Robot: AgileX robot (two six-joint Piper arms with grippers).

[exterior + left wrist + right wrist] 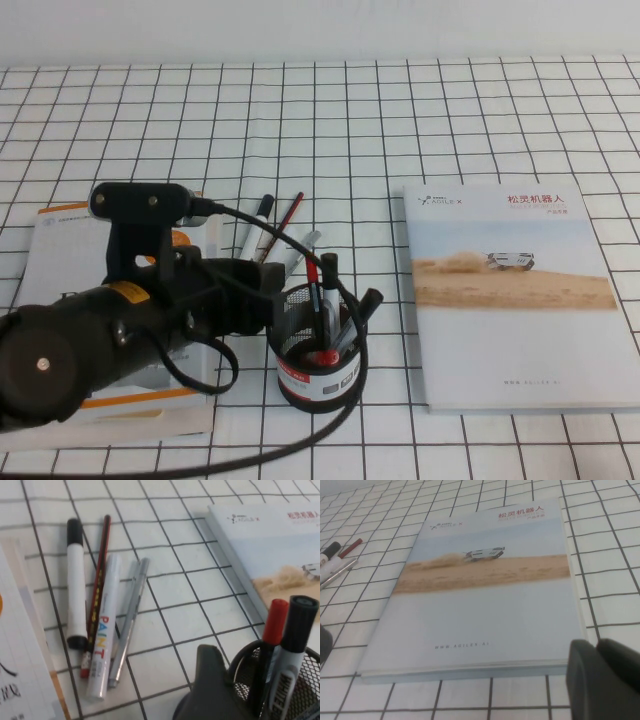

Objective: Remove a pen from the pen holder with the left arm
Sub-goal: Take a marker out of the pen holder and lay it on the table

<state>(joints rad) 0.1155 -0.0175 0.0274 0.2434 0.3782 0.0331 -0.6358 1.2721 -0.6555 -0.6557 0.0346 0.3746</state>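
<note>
A black mesh pen holder (318, 368) stands near the table's front with several pens upright in it, among them a red-capped pen (275, 622) and a black-capped marker (299, 617). My left gripper (268, 290) is low beside the holder's left rim and open. Only one of its fingers (212, 677) shows in the left wrist view, just outside the mesh, and it holds nothing. Several pens (102, 625) lie loose on the table behind the holder. My right gripper (597, 647) is shut and empty at the near edge of a booklet (485, 590).
A large booklet with a desert picture (515, 295) lies to the right of the holder. An orange and white booklet (60, 240) lies under my left arm. A black cable (355, 390) loops around the holder.
</note>
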